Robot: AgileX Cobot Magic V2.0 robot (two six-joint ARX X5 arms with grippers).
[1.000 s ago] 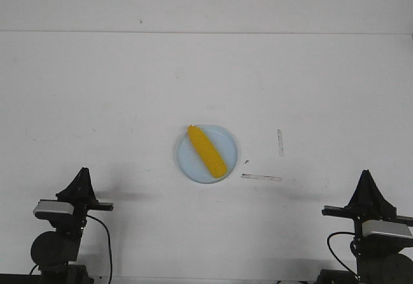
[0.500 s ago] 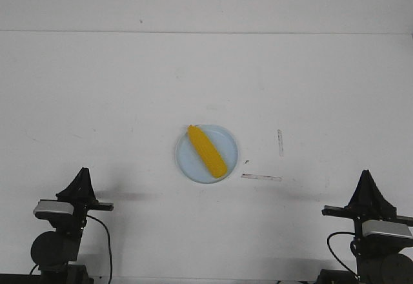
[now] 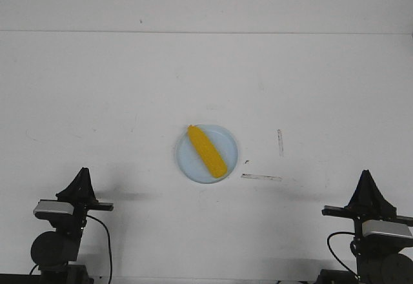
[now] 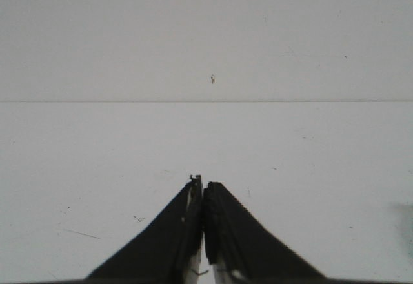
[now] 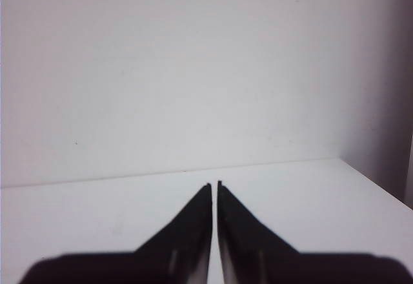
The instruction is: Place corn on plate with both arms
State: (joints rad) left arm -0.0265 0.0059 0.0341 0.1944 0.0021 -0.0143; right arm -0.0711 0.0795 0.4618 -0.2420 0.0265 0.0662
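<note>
The yellow corn [image 3: 206,151] lies diagonally on the pale blue plate [image 3: 227,141] at the middle of the white table, its tapered end toward the far left. My left gripper [image 3: 82,173] rests at the near left, far from the plate, and is shut and empty; the left wrist view shows it [image 4: 202,182] closed over bare table. My right gripper [image 3: 366,175] rests at the near right, also far from the plate, shut and empty; the right wrist view shows it [image 5: 214,184] with only a hairline gap. Neither wrist view shows the corn; only the left one shows a sliver of the plate, at its right edge.
Two thin strips of clear tape lie right of the plate: one [image 3: 261,177] flat along the table, one [image 3: 280,142] running front to back. The table's far edge [image 3: 206,32] meets a white wall.
</note>
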